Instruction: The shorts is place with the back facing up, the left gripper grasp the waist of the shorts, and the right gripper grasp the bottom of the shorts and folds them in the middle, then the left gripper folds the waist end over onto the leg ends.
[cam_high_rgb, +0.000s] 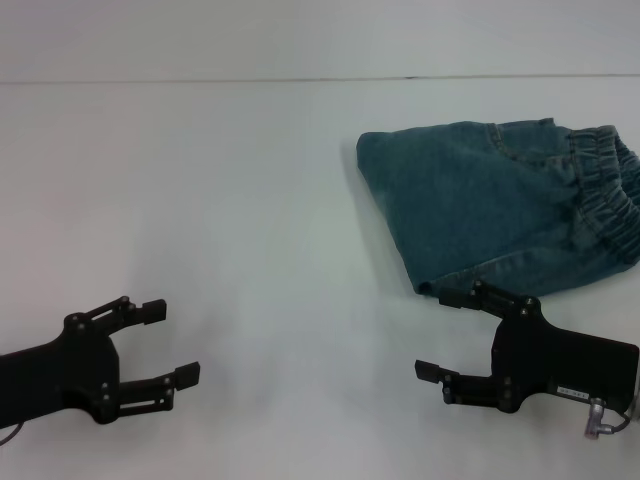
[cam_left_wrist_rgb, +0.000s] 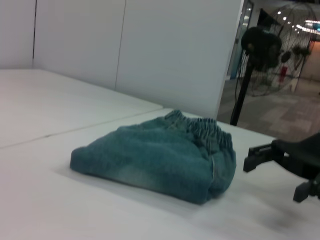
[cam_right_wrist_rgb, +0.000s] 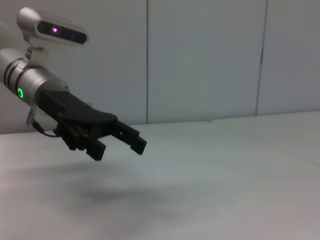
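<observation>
The shorts (cam_high_rgb: 500, 205) lie folded into a compact blue-green denim bundle on the right of the white table (cam_high_rgb: 250, 200). Their ruffled waist (cam_high_rgb: 610, 195) is on top at the far right. The bottom of the shorts, the leg ends, is hidden in the fold. My right gripper (cam_high_rgb: 437, 335) hovers open and empty just in front of the bundle's near edge. My left gripper (cam_high_rgb: 175, 342) is open and empty at the front left, far from the cloth. The left wrist view shows the shorts (cam_left_wrist_rgb: 155, 157) and the right gripper (cam_left_wrist_rgb: 272, 180) beside them. The right wrist view shows the left gripper (cam_right_wrist_rgb: 121, 149).
The table's far edge (cam_high_rgb: 200, 80) runs along a white wall. A black standing fan (cam_left_wrist_rgb: 260, 45) is beyond the table in the left wrist view.
</observation>
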